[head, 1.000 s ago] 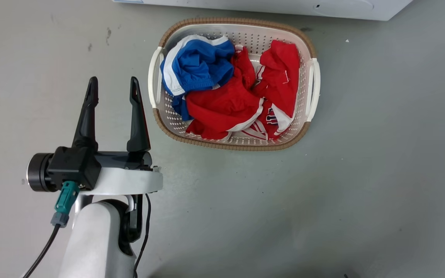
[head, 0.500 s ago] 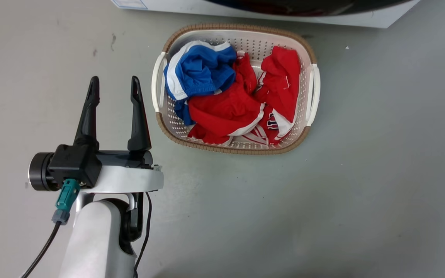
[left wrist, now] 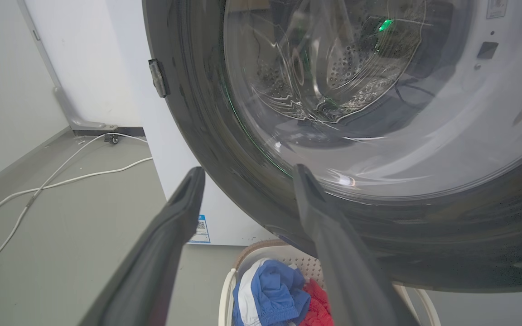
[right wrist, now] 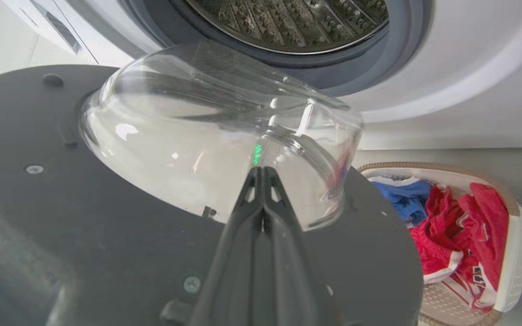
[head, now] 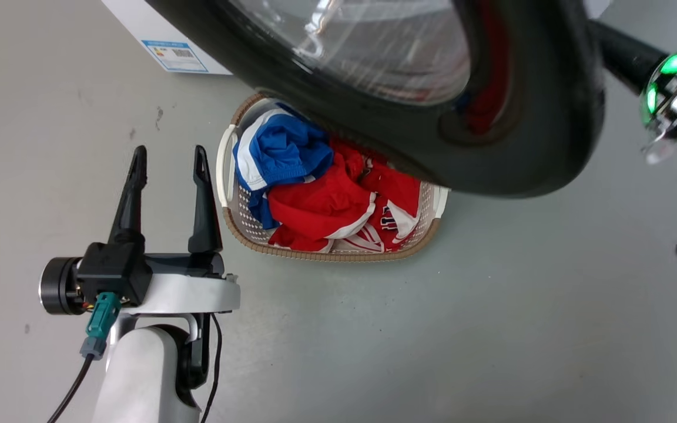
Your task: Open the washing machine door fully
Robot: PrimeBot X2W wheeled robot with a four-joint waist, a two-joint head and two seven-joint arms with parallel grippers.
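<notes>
The washing machine door (head: 526, 117) is a big glossy black disc with a clear glass bowl, and it stands swung out over the basket. The right wrist view shows its dark inner face (right wrist: 61, 217) and the bulging bowl (right wrist: 188, 136), with the steel drum (right wrist: 288, 22) open behind. My right gripper (right wrist: 261, 171) is shut, holding nothing, its tips against the bowl on the inner side. In the head view my right wrist (head: 676, 88), with a green light, sits beyond the door's right edge. My left gripper (head: 169, 154) hangs open, left of the basket and short of the door's outer face (left wrist: 224, 149).
A white laundry basket (head: 327, 254) with a brown rim holds red and blue clothes on the grey floor, partly under the door. The white machine body (head: 138, 23) stands behind it. White cables (left wrist: 61, 181) trail along the floor to the left, by the wall.
The head camera has shifted. The door now covers the top of that view, over the basket, and my right wrist has come in at the top right. My left gripper stays open.
</notes>
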